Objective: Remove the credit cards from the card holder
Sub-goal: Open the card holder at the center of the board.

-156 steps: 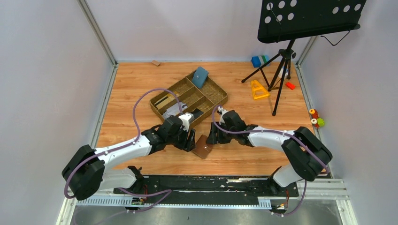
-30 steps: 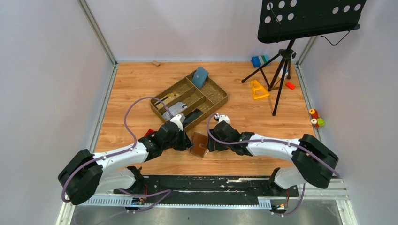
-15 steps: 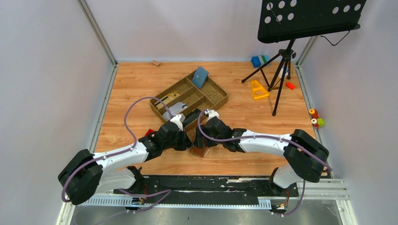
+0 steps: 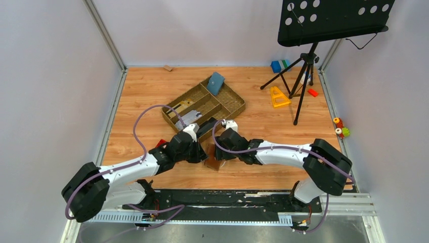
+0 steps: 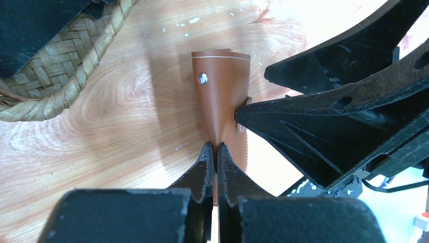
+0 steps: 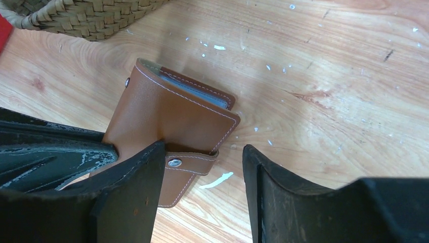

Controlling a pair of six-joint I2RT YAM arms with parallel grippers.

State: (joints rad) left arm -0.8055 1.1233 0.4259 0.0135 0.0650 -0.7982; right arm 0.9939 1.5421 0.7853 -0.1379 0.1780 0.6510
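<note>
Walls (image 4: 50, 76) of pale grey close me in on three sides, with metal rails running along their feet. The surface (image 4: 152, 91) is orange-brown wood plank; up close through the wrist cameras I see it flecked with white specks and a few reddish scuffs. A black music stand (image 4: 334, 20) with a perforated desk rises at the far right on a tripod. A woven tray (image 4: 235, 104) with several compartments sits mid-surface, turned at an angle, and a blue-teal pouch (image 4: 215, 83) leans in its far compartment.

My two arms meet just near of the tray. The card holder (image 4: 212, 161) lies on the wood between them, touching both. The left claw (image 5: 212, 157) is clenched on a thin brown edge of the holder, lifting the cover into a curve. The right claw (image 6: 202, 152) is spread wide: its left finger rests against the cover right by the closing tab (image 6: 189, 163), and its other finger stands clear over bare wood. Grey sleeves show in the slit under the stitched cover.

Smaller bits sit near the stand: a yellow triangular piece (image 4: 278, 96), a blue block (image 4: 275, 66) and a red piece (image 4: 312, 92).
</note>
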